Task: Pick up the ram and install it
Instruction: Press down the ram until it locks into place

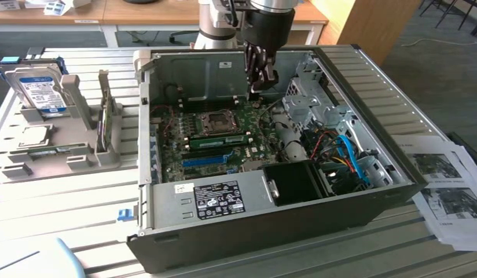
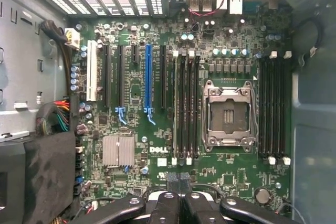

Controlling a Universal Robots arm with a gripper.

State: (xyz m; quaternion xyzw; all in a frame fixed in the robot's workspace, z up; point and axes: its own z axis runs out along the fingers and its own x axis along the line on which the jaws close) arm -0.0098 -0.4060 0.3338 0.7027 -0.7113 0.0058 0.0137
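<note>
Big black computer case (image 1: 246, 231), lying open on the slatted table (image 1: 61, 211). Inside it, a green main board (image 1: 246, 153), flat on the floor of the case.

Above the board, the gripper (image 1: 260, 86), hanging down from the arm, up high and close to the back wall of the case. Fingers (image 2: 165, 205) pinched close together, hardly any gap. Nothing held between them.

Lower down, the ram (image 1: 220, 140): a thin green stick on the board. Just beside the square chip socket (image 1: 215, 121), between that socket and the blue slot (image 1: 204, 160). Long way of the stick: straight across, from the exterior view's left to the exterior view's right, the same way as the blue slot. Looks pushed down into its place on the board, not lying loose; too small to tell if the end clips are snapped in.

From the gripper to the ram: down, a little toward the exterior view's left, and away from the back wall. Not touching. Well apart, with open air between fingertips and stick.
</note>
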